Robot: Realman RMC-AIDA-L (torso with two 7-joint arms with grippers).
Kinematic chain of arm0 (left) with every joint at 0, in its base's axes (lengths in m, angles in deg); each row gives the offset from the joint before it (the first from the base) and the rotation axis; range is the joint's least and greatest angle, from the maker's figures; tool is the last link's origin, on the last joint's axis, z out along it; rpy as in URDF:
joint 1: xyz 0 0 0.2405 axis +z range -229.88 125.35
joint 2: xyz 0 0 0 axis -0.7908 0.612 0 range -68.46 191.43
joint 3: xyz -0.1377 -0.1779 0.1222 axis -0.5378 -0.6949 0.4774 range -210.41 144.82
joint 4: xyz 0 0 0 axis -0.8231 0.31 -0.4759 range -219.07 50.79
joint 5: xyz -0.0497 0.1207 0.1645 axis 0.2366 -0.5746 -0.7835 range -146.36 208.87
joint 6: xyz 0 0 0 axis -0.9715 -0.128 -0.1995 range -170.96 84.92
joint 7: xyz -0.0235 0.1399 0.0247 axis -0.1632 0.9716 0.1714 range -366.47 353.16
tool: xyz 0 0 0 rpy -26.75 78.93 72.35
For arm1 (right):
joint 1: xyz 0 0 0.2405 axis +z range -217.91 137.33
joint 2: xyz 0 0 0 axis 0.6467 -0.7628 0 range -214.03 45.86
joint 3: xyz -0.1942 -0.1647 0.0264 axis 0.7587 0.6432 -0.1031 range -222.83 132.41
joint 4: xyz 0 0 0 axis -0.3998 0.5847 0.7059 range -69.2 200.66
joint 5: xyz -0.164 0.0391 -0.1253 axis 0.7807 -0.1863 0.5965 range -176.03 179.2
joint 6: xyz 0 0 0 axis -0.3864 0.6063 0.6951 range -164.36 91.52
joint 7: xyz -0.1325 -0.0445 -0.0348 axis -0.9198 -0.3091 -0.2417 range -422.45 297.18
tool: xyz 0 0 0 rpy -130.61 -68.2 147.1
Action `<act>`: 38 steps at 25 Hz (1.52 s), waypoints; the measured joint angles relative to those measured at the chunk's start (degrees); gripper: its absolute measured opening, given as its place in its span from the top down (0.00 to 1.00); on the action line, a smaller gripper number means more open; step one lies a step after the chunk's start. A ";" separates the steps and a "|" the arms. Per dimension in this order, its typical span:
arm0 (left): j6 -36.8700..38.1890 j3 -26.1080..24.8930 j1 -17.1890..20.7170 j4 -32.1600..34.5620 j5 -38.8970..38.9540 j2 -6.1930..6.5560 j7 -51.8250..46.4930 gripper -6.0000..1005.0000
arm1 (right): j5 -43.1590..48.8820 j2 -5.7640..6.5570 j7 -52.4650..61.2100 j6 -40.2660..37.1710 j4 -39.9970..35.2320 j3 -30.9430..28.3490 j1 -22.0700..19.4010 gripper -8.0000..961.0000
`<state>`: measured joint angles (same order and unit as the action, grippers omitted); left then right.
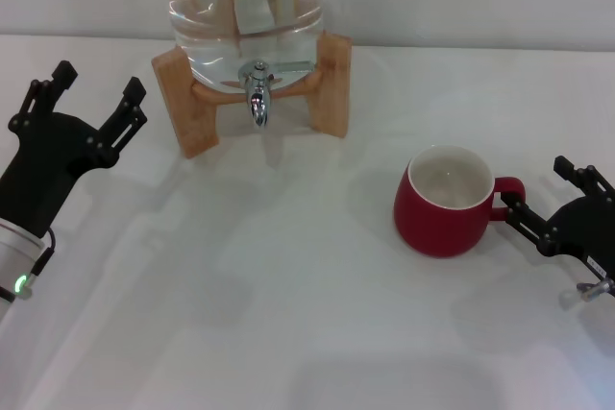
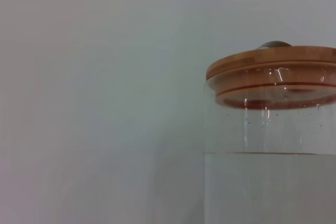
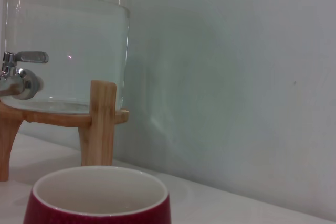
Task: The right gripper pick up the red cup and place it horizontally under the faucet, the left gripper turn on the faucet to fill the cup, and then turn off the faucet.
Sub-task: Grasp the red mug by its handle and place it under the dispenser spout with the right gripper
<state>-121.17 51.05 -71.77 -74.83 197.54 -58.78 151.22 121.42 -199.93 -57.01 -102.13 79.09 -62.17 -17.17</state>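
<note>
While the right gripper [image 1: 534, 206] has its spread fingers at the red cup's [image 1: 444, 203] handle, the frame edge crops its arm. Released, the left gripper [image 1: 94, 91] hovers beside the faucet's [image 1: 257, 89] wooden stand [image 1: 192, 112]; the jug top is cropped.

The left gripper [image 1: 91, 93] sits far left, its fingers spread, green wrist light on. The right gripper [image 1: 543, 201] reaches in low from the right edge, fingers parted and pointing leftward
</note>
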 joint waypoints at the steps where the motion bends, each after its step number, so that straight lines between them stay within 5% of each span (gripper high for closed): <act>1: 0.01 0.00 0.00 0.00 0.00 -0.03 0.00 0.11 | 0.00 0.00 0.00 0.00 0.00 0.00 0.00 0.17; 13: 0.03 0.00 0.00 0.00 0.00 -0.06 0.01 0.11 | -0.04 0.01 0.00 -0.02 -0.01 0.00 0.00 0.21; 27: 0.02 0.00 0.00 0.00 0.00 -0.06 0.06 0.11 | -0.04 0.01 0.00 0.67 0.15 0.00 0.20 0.51; 38: 0.02 0.00 0.11 0.00 0.00 -0.06 0.07 0.11 | 0.45 -0.08 0.00 1.96 0.51 0.18 1.07 0.58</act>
<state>-121.15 51.05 -71.66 -74.83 197.54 -58.84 151.29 121.87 -200.01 -57.02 -100.17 79.60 -61.99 -16.11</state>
